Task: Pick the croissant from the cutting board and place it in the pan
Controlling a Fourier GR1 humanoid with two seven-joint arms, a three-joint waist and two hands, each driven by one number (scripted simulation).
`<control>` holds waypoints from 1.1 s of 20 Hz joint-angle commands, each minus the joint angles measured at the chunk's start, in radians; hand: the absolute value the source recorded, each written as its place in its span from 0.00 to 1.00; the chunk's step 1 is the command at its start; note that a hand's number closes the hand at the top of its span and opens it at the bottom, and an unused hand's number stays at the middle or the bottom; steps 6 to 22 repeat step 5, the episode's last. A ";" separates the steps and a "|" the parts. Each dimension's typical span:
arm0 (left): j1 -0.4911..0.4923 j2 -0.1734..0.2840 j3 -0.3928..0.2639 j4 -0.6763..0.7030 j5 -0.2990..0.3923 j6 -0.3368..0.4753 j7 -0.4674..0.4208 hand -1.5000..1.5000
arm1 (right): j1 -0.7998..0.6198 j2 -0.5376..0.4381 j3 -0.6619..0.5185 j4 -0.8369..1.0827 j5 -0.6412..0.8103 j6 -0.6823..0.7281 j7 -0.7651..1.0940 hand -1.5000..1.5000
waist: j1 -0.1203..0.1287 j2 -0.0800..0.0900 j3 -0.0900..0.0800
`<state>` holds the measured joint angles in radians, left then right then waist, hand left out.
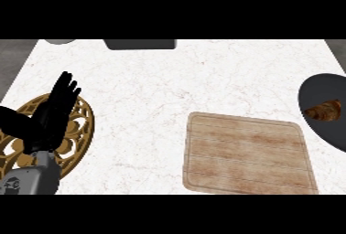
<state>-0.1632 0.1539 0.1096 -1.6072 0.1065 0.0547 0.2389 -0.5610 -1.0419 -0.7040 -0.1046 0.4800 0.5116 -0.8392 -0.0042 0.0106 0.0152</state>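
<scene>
The brown croissant (324,111) lies inside the dark pan (321,91) at the right edge of the head view, partly cut off by the frame. The wooden cutting board (246,153) sits bare on the counter, just left of the pan. My left hand (55,109) stands at the left with its fingers straight and pointing up, holding nothing. It hovers over a golden openwork trivet (79,132). My right hand does not show anywhere.
The white marble counter (175,77) spreads between the trivet and the board. A dark grey object (140,44) sits at the back edge, and a pale grey round one (61,41) peeks in at the back left.
</scene>
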 commanded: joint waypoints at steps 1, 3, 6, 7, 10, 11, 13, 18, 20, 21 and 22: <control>-0.001 -0.002 0.003 -0.007 0.010 -0.004 0.002 0.50 | 0.039 -0.026 -0.007 -0.006 -0.020 0.251 -0.157 0.00 | -0.004 -0.002 0.002; -0.002 -0.005 0.004 -0.009 0.002 0.013 0.015 0.50 | 0.064 -0.015 -0.002 -0.024 -0.023 0.240 -0.174 0.00 | -0.004 -0.002 0.002; -0.008 0.007 0.009 0.019 0.000 -0.006 -0.019 0.50 | 0.062 -0.021 -0.001 -0.035 -0.031 0.249 -0.161 0.00 | -0.005 0.002 0.000; -0.008 0.007 0.009 0.019 0.000 -0.006 -0.019 0.50 | 0.062 -0.021 -0.001 -0.035 -0.031 0.249 -0.161 0.00 | -0.005 0.002 0.000; -0.008 0.007 0.009 0.019 0.000 -0.006 -0.019 0.50 | 0.062 -0.021 -0.001 -0.035 -0.031 0.249 -0.161 0.00 | -0.005 0.002 0.000; -0.008 0.007 0.009 0.019 0.000 -0.006 -0.019 0.50 | 0.062 -0.021 -0.001 -0.035 -0.031 0.249 -0.161 0.00 | -0.005 0.002 0.000; -0.008 0.007 0.009 0.019 0.000 -0.006 -0.019 0.50 | 0.062 -0.021 -0.001 -0.035 -0.031 0.249 -0.161 0.00 | -0.005 0.002 0.000; -0.008 0.007 0.009 0.019 0.000 -0.006 -0.019 0.50 | 0.062 -0.021 -0.001 -0.035 -0.031 0.249 -0.161 0.00 | -0.005 0.002 0.000; -0.008 0.007 0.009 0.019 0.000 -0.006 -0.019 0.50 | 0.062 -0.021 -0.001 -0.035 -0.031 0.249 -0.161 0.00 | -0.005 0.002 0.000; -0.008 0.007 0.009 0.019 0.000 -0.006 -0.019 0.50 | 0.062 -0.021 -0.001 -0.035 -0.031 0.249 -0.161 0.00 | -0.005 0.002 0.000; -0.008 0.007 0.009 0.019 0.000 -0.006 -0.019 0.50 | 0.062 -0.021 -0.001 -0.035 -0.031 0.249 -0.161 0.00 | -0.005 0.002 0.000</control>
